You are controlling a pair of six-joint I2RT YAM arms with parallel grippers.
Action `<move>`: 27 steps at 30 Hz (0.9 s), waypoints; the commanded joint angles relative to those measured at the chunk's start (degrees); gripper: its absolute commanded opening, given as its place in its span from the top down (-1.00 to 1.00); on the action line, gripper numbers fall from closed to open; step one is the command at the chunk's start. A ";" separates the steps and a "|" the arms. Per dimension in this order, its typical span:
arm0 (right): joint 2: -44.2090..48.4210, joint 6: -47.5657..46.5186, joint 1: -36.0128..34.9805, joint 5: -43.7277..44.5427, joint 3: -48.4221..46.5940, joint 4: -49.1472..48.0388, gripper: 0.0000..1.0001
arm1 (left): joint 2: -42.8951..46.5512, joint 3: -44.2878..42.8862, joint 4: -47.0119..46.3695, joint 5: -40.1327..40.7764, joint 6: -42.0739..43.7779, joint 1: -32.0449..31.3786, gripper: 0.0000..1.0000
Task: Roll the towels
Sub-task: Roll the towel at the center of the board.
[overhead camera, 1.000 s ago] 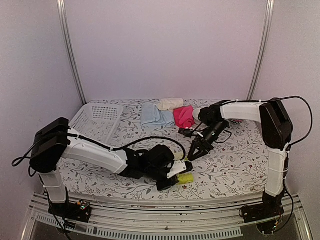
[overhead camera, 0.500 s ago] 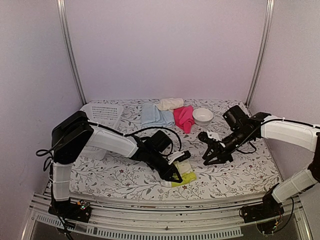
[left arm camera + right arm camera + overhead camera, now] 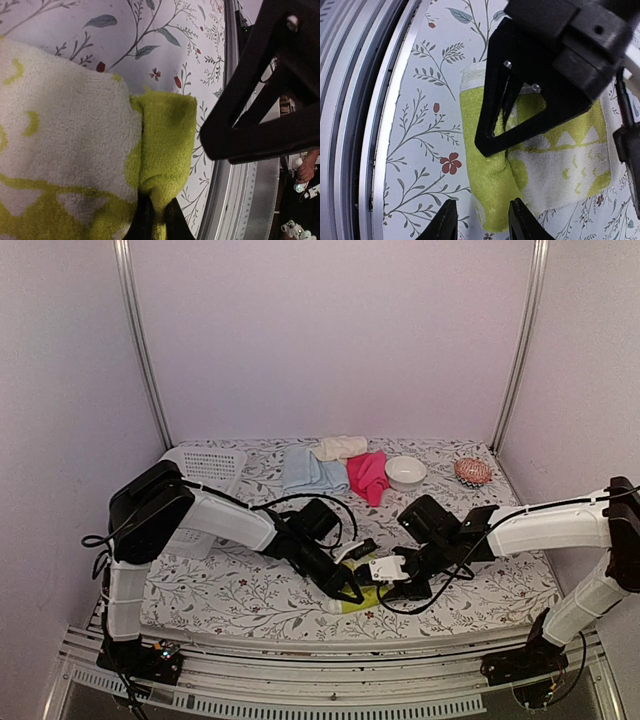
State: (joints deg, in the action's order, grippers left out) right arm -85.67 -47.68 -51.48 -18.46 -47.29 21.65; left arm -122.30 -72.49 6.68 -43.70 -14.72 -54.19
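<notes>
Though flat, towel (image 3: pixel 165 145) in end effector (image 3: pixel 153 221).

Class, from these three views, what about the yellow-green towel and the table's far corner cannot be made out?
Top view: yellow-green towel mostly hidden under the left gripper and right gripper.
Left wrist view: towel's left and lower parts cut off by the picture edge.
Right wrist view: left fingers cover the towel's fold.
Top view: reddish object, far right, too small to identify.
</notes>
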 commanded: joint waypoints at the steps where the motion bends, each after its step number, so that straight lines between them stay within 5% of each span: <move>1: -3.98 -1.75 -3.16 4.23 -1.05 -4.27 0.25 | -1.89 1.29 1.84 1.21 -1.69 1.14 1.00; 10: -9.18 -2.36 -4.22 7.76 -1.29 -7.43 0.28 | -1.70 1.44 1.90 0.99 -1.46 1.74 1.00; 15: -11.68 -2.94 -4.23 6.27 -1.81 -4.71 0.59 | -1.25 1.35 2.13 1.03 -1.08 2.19 1.00; 21: -13.75 -1.74 -4.15 -0.79 -5.67 3.88 0.91 | 6.13 5.14 0.99 5.14 1.36 2.25 0.45; 27: -19.76 1.19 -2.51 -10.28 -13.25 18.69 0.94 | 17.25 14.46 -1.16 12.89 1.74 1.95 0.23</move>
State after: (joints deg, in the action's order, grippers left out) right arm -100.47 -48.93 -55.02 -20.03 -56.38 25.45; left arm -111.63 -62.52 6.79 -37.39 -13.98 -52.97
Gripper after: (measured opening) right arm 0.073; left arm 0.373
